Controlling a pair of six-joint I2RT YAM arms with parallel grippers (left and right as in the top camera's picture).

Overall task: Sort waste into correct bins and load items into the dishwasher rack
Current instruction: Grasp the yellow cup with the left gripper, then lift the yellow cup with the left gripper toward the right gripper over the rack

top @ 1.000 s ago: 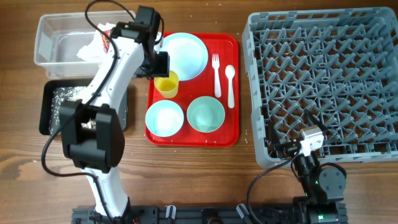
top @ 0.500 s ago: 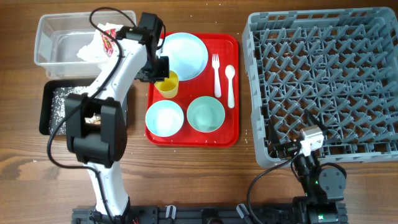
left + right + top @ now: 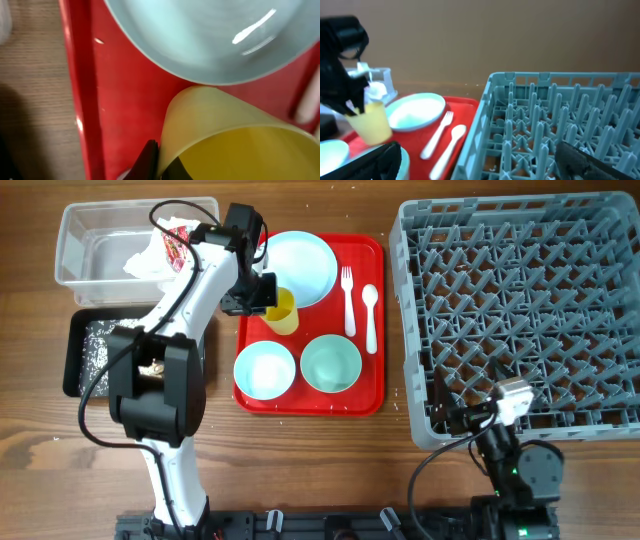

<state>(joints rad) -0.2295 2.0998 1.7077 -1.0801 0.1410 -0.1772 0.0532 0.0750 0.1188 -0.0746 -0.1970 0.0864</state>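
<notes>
Over the wooden counter's (image 3: 300,465) red tray (image 3: 376,395), the yellow cup (image 3: 284,313) was clamped by the left end effector (image 3: 266,298); the right end effector (image 3: 482,156) was left spread apart.

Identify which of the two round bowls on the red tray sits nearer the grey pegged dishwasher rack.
The greener teal round bowl, by the white plastic spoon; the paler blue round bowl sits on its far side from the rack.

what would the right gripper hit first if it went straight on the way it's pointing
Most likely the wall behind the dishwasher rack: the right gripper, open, points level above the rack's left wall and pegs. Depth is unclear, so it might clip them.
</notes>
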